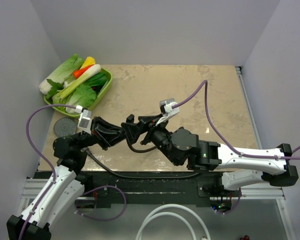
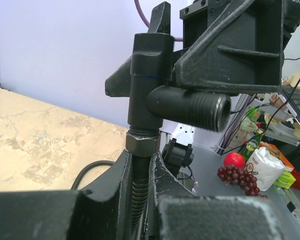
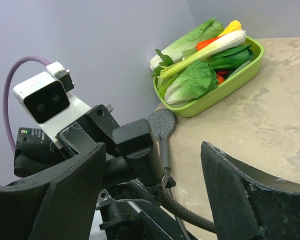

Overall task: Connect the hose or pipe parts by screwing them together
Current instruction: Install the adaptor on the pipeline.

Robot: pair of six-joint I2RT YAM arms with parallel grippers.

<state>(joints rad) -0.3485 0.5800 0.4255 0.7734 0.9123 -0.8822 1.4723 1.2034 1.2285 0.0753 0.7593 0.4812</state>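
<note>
A small black T-shaped fitting stands on the nut at the end of the dark ribbed hose. My left gripper is shut on the hose just under that nut and holds it upright above the table. My right gripper is open. Its fingers stand wide apart on either side of the fitting. The hose trails down along the table's near edge. The round grey shower-head disc lies flat at the table's left edge, its handle pointing toward the arms.
A green tray of toy vegetables stands at the back left, just beyond the shower head. Both arms meet over the table's middle left. A thick white looped tube lies below the table's near edge. Purple cables arc over both arms.
</note>
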